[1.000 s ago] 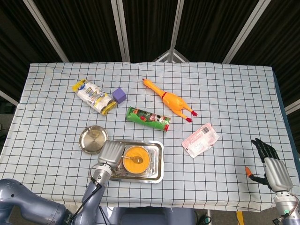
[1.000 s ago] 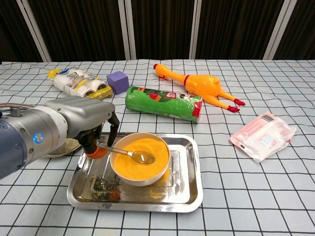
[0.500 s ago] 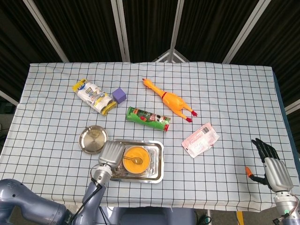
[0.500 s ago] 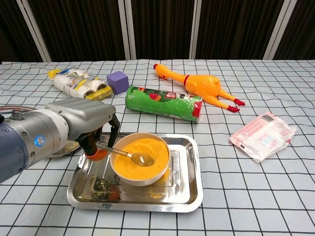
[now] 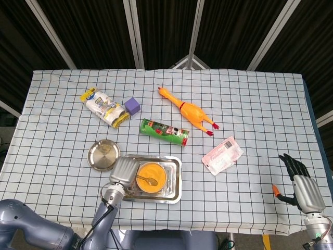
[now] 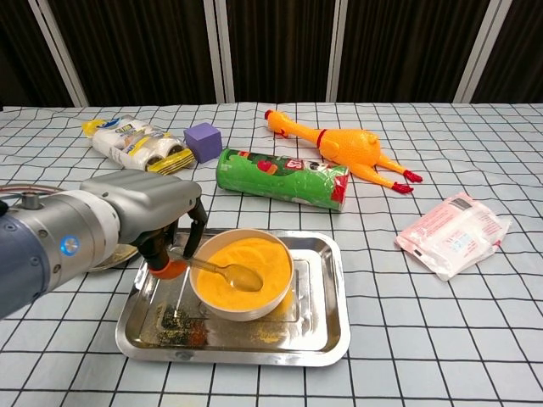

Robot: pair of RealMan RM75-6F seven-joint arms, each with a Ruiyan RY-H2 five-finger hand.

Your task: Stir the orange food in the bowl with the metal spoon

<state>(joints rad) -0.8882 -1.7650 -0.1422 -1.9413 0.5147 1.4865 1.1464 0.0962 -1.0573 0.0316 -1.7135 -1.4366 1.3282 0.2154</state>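
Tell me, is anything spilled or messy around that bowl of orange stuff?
Yes. Orange and dark crumbs lie scattered on the metal tray floor beside the bowl, mostly at its front left. The left hand holds the spoon in the food. Nothing else looks odd.

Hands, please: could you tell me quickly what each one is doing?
Left hand: holding the metal spoon in the bowl.
Right hand: open, holding nothing.
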